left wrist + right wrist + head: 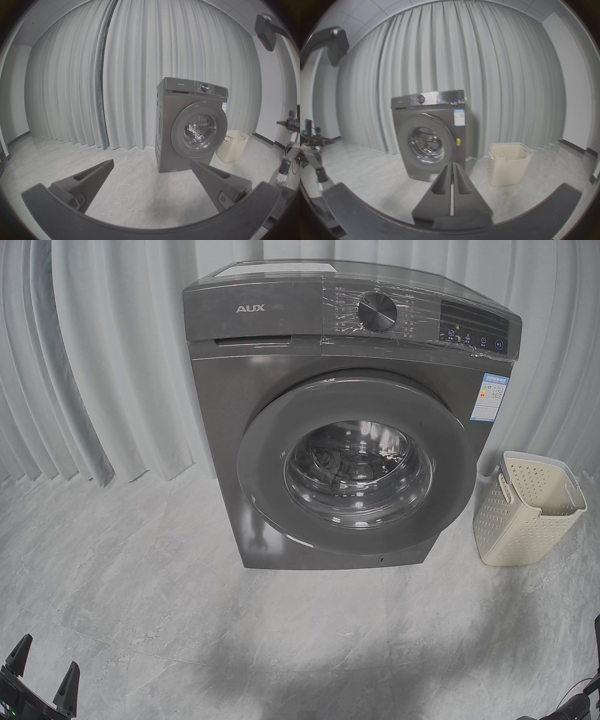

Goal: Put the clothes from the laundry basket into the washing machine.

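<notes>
A grey front-loading washing machine (350, 427) stands on the floor ahead with its round door (357, 466) shut. Dark folded shapes show behind the glass; whether they are clothes I cannot tell. A cream perforated laundry basket (528, 515) stands just right of the machine, and the part of its inside I see holds no clothes. My left gripper (50, 652) hangs low at the near left, open and holding nothing, far from the machine (190, 125). In the right wrist view my right gripper (452, 165) is shut with nothing in it, pointing toward the machine (428, 137) and the basket (509, 162).
Pale curtains (112, 352) hang behind the machine along the whole back wall. A wide stretch of grey marble floor (187, 615) lies between me and the machine. The basket (232, 145) stands close to the curtain on the right.
</notes>
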Tool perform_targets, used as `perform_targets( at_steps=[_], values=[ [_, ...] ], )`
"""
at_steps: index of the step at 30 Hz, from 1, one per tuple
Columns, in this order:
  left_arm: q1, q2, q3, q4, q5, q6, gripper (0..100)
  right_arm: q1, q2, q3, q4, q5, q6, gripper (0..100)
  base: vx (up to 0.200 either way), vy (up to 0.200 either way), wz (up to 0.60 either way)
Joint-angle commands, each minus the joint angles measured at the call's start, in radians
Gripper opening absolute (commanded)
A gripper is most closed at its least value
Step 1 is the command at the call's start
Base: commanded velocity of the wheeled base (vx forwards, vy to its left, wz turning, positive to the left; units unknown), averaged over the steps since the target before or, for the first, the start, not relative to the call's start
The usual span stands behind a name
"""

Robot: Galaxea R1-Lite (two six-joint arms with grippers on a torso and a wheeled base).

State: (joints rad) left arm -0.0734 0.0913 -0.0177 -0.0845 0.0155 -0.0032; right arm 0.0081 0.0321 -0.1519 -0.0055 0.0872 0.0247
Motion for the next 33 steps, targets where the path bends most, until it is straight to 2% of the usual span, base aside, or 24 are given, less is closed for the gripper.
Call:
perform_targets(
  at_steps=[1,2,3,4,5,6,9,12,14,16,17,20,21,23,25,27,30,33],
  values=[
    [0.081,-0.082,0.018,0.008,-0.097,0.008,100,0.055,0.215,-0.118,0.076,0.172,0.075,0,0.0,0.0,0.0],
    [0.081,-0.082,0.018,0.008,-0.097,0.008,100,0.055,0.215,-0.118,0.076,0.172,0.075,0,0.0,0.0,0.0],
    [0.08,-0.091,0.018,0.009,-0.091,-0.001,100,0.067,0.325,-0.127,0.062,0.209,0.103,0,0.0,0.0,0.0],
    [0.08,-0.091,0.018,0.009,-0.091,-0.001,100,0.067,0.325,-0.127,0.062,0.209,0.103,0,0.0,0.0,0.0],
    [0.08,-0.091,0.018,0.012,-0.092,-0.008,100,0.082,0.445,-0.133,0.012,0.243,0.1,0,0.0,0.0,0.0],
    [0.08,-0.091,0.016,0.025,-0.089,-0.009,100,0.093,0.492,-0.133,-0.027,0.255,0.097,0,0.0,0.0,0.0],
    [0.083,-0.091,0.01,0.043,-0.075,-0.011,100,0.125,0.638,-0.133,-0.152,0.258,0.093,0,0.0,0.0,0.0],
    [0.083,-0.091,0.005,0.061,-0.029,-0.011,100,0.151,0.736,-0.132,-0.238,0.256,0.093,0,0.0,0.0,0.0],
    [0.086,-0.079,0.012,0.089,0.02,-0.011,100,0.168,0.785,-0.133,-0.271,0.258,0.092,0,0.0,0.0,0.0],
    [0.086,-0.071,0.013,0.092,0.021,-0.012,100,0.188,0.815,-0.135,-0.286,0.261,0.087,0,0.0,0.0,0.0],
    [0.089,-0.073,0.016,0.089,0.017,-0.006,100,0.217,0.832,-0.133,-0.298,0.261,0.081,0,0.0,0.0,0.0],
    [0.076,-0.088,0.016,0.088,-0.017,0.045,100,0.276,0.862,-0.14,-0.303,0.259,0.083,0,0.0,0.0,0.0],
    [0.076,-0.088,0.016,0.088,-0.031,0.045,100,0.286,0.879,-0.144,-0.304,0.258,0.084,0,0.0,0.0,0.0],
    [0.076,-0.088,0.015,0.089,-0.031,0.014,100,0.29,0.927,-0.156,-0.307,0.258,0.089,0,0.0,0.0,0.0],
    [0.076,-0.088,0.015,0.089,-0.032,0.002,100,0.294,0.968,-0.167,-0.309,0.258,0.092,0,0.0,0.0,0.0],
    [0.076,-0.088,0.015,0.089,-0.029,0.009,100,0.297,0.994,-0.169,-0.312,0.258,0.092,0,0.0,0.0,0.0],
    [0.078,-0.087,0.016,0.089,-0.003,0.0,100,0.311,1.046,-0.156,-0.364,0.256,0.093,0,0.0,-0.133,0.0],
    [0.076,-0.087,0.016,0.089,0.0,-0.001,100,0.336,1.088,-0.152,-0.421,0.253,0.098,0,0.0,-0.2,0.0]
  ],
)
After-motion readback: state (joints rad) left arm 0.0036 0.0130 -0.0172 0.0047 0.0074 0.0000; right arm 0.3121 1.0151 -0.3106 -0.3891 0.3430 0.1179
